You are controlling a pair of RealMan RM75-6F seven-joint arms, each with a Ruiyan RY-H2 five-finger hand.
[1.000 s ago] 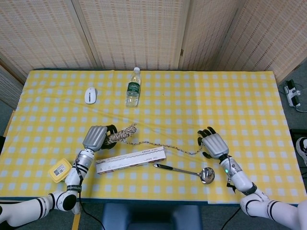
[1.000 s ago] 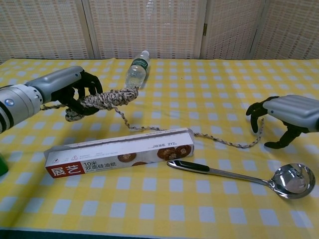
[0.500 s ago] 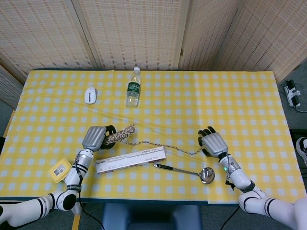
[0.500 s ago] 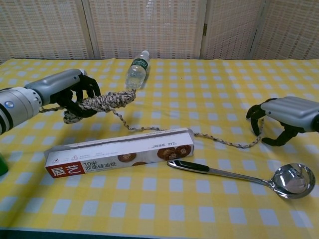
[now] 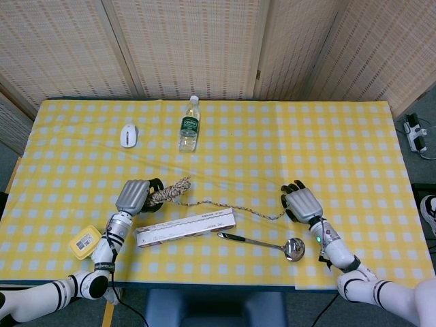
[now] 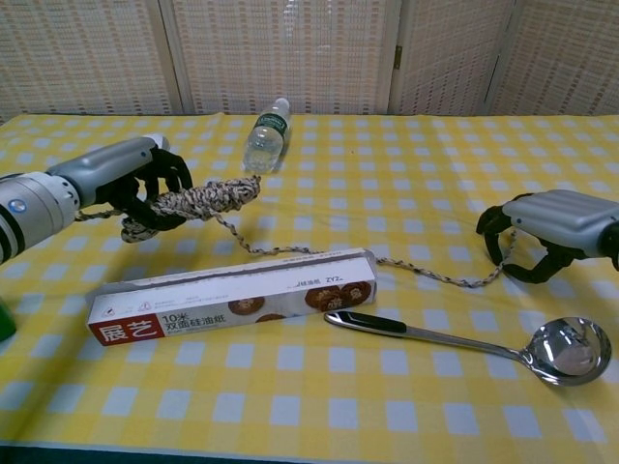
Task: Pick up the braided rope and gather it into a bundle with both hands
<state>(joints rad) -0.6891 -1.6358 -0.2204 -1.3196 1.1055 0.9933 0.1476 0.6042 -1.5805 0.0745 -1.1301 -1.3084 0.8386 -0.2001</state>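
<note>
The braided rope [image 5: 174,189] [image 6: 208,197] is partly gathered into a thick bundle that my left hand [image 5: 135,196] [image 6: 131,181] grips just above the tablecloth. One thin strand [image 5: 235,208] [image 6: 426,273] runs right from the bundle, passes behind the long box and ends under my right hand [image 5: 302,203] [image 6: 549,227]. That hand is low over the table, its fingers [image 6: 493,244] arched down on one side of the rope's end and the thumb on the other. A gap still shows between them.
A long baking-paper box [image 5: 185,227] [image 6: 232,295] lies in front of the rope. A metal ladle [image 5: 262,243] [image 6: 464,340] lies right of it. A water bottle [image 5: 189,125] [image 6: 266,135], a white mouse [image 5: 129,135] and a yellow container [image 5: 85,241] are also on the checked cloth.
My right hand has dropped lower over the rope's end and its fingers have curled in more. The left hand with the bundle has sunk slightly.
</note>
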